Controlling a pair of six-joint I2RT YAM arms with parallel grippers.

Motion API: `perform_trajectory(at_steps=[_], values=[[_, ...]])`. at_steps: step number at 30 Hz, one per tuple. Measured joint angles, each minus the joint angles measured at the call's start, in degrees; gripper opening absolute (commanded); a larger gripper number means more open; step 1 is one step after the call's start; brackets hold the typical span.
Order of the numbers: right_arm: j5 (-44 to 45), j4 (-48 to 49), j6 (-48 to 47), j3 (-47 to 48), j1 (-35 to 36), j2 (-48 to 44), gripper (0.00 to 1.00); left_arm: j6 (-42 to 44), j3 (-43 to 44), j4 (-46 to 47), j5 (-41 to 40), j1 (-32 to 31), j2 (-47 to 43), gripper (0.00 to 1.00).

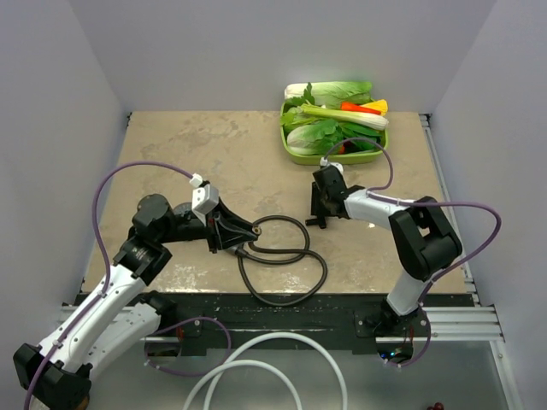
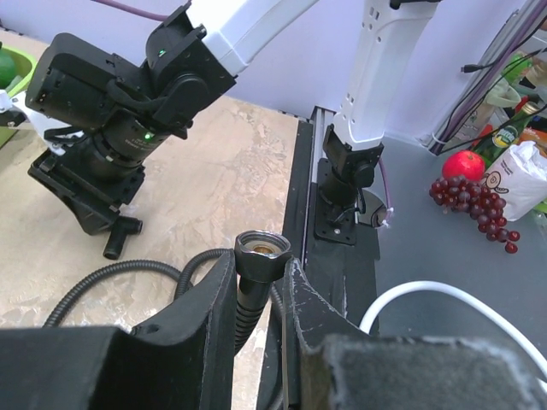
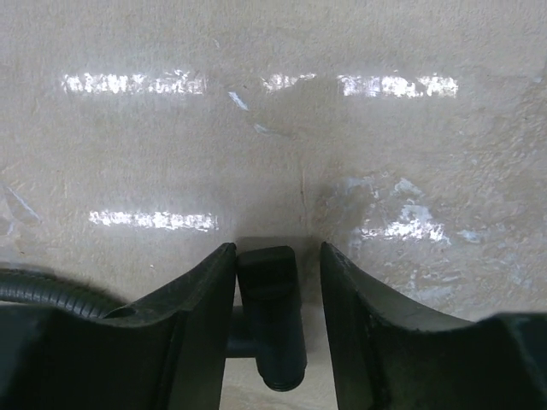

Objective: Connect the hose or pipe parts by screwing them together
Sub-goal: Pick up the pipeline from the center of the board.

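**A:** Where's the fitting [image 3: 269,299]?

**B:** On the table [image 1: 214,154], right of centre, sitting between the jaws of the right gripper [image 3: 278,254]. They're spread either side of it with a gap showing on one side, so nothing is pinched yet. Its long body runs along the fingers.

**A:** And the hose [image 1: 282,256]?

**B:** Looped on the near middle. Its threaded end [image 2: 262,248] is pinched in the left gripper [image 2: 259,269] and sticks out past the fingertips.

**A:** So which way?

**B:** The fitting lies to the right of that end, apart from it. I'd line the two up before any turning.
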Motion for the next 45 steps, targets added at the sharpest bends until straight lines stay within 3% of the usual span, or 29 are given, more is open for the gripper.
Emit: perform_trajectory(at_steps=[10, 13, 14, 25, 35, 36, 40, 45], values=[[0.1, -1.8, -0.2, 2.4, 0.0, 1.8, 0.26, -0.9, -2.6, 3.0, 0.7, 0.0, -1.8, 0.0], [0.2, -1.9, 0.0, 2.4, 0.2, 1.8, 0.02, -1.6, -3.6, 4.2, 0.7, 0.0, -2.8, 0.0], [0.2, -1.9, 0.0, 2.4, 0.3, 1.8, 0.0, -1.8, -3.9, 4.7, 0.7, 0.0, -3.2, 0.0], [-4.3, -4.7, -3.7, 4.5, 1.2, -1.9, 0.0, -5.7, -9.1, 10.3, 0.7, 0.1, -7.6, 0.0], [-4.6, -5.6, -8.2, 9.0, 1.3, 3.1, 0.0, -6.5, -9.7, 11.8, 0.6, 1.2, -8.9, 0.0], [-4.6, -5.8, -8.5, 9.3, 1.3, 4.5, 0.02, -6.5, -9.7, 11.9, 0.6, 1.2, -9.0, 0.0], [-3.9, -6.4, -9.4, 12.5, 1.9, 8.3, 0.44, -6.5, -9.7, 11.9, 0.7, 1.4, -9.3, 0.0], [-0.3, -7.4, -9.2, 15.1, 3.5, 10.5, 0.55, -6.6, -9.7, 12.0, 0.6, 1.7, -9.4, 0.0]])
